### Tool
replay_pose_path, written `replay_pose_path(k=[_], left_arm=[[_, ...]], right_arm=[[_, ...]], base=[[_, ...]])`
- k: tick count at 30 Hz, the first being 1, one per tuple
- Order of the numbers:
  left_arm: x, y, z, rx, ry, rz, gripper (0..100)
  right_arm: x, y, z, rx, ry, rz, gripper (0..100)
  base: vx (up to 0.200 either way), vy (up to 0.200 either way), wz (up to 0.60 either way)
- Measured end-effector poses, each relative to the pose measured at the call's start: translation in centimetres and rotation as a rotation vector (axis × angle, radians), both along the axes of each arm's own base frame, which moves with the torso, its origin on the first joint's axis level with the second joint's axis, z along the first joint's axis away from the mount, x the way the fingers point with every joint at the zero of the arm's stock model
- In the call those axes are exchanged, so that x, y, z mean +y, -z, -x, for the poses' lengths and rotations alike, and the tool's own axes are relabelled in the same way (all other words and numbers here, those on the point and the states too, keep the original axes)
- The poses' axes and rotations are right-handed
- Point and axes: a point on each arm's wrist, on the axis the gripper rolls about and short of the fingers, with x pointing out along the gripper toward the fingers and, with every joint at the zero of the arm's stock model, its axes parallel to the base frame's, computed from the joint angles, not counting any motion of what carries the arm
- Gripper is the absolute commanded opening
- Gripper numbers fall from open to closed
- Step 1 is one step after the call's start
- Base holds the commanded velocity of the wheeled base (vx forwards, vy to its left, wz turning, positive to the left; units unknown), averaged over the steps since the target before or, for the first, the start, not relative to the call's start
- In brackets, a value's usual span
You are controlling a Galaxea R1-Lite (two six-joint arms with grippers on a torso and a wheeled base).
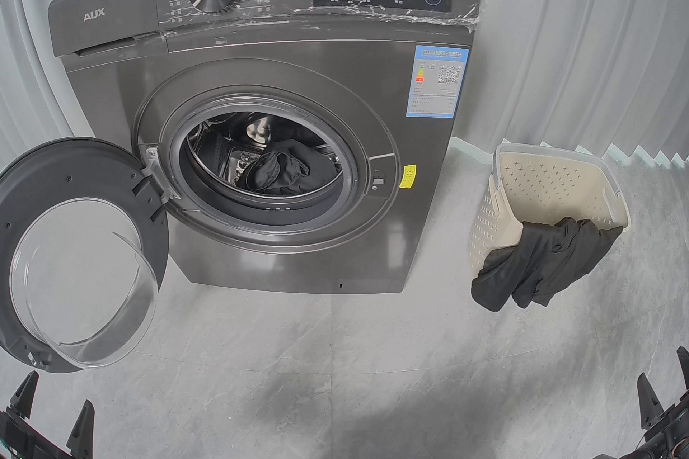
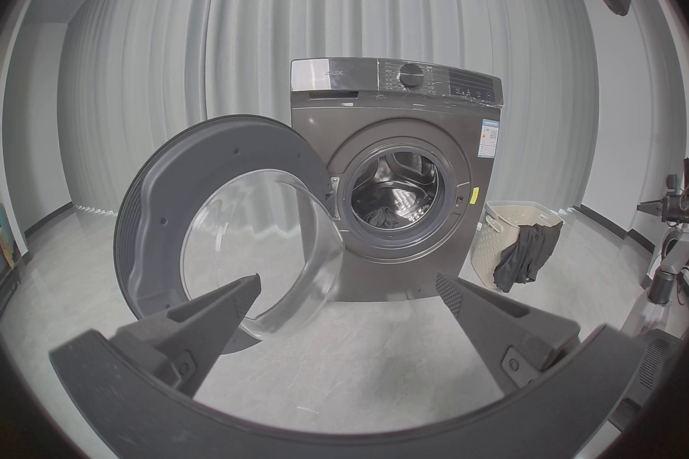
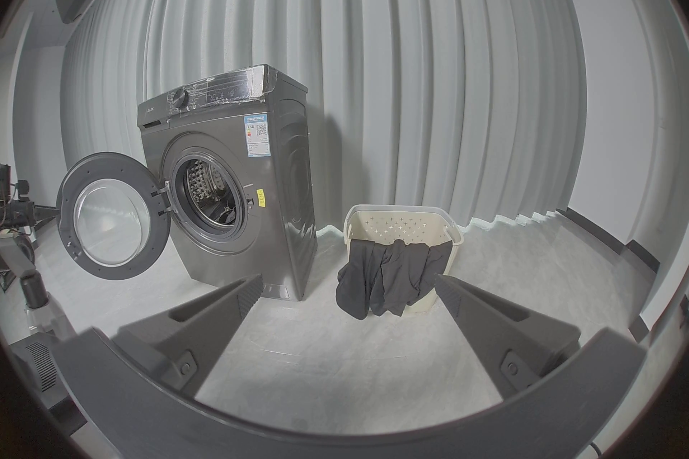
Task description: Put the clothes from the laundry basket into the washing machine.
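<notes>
Head view is showing the washing machine [image 1: 301, 62] with its door [image 1: 75, 252] hanging wide open on the robot's left, so the drum is sitting reachable straight on. A dark garment [image 1: 287, 170] is already lying inside, near the front lip. The laundry basket [image 1: 552, 184] is standing on the floor just beside the machine's right side, and some black clothes [image 1: 545, 259] are draping over its front rim toward the floor. That's handy, I reckon, since it's offering loose cloth to pinch without digging in.

The left gripper [image 1: 57, 390] and right gripper [image 1: 662, 367] are hanging low, well apart from everything. Both sets of jaws are standing wide apart, holding and touching nothing. I'm guessing the right one is going for the draped stuff next.
</notes>
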Motion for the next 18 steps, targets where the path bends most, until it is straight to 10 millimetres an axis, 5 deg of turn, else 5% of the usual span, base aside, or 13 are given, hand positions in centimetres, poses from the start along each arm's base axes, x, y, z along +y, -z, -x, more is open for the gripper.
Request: replay_pose_path(k=[6, 18], left_arm=[[0.0, 0.0, 0.0, 0.0, 0.0, 0.002, 100], [0.02, 0.0, -0.01, 0.001, -0.011, 0.022, 100]], right_arm=[[0.0, 0.0, 0.0, 0.001, 0.001, 0.0, 100], [0.0, -0.01, 0.0, 0.0, 0.0, 0.0, 100]], base=[[0.0, -0.2, 0.0], [0.0, 0.0, 0.0]])
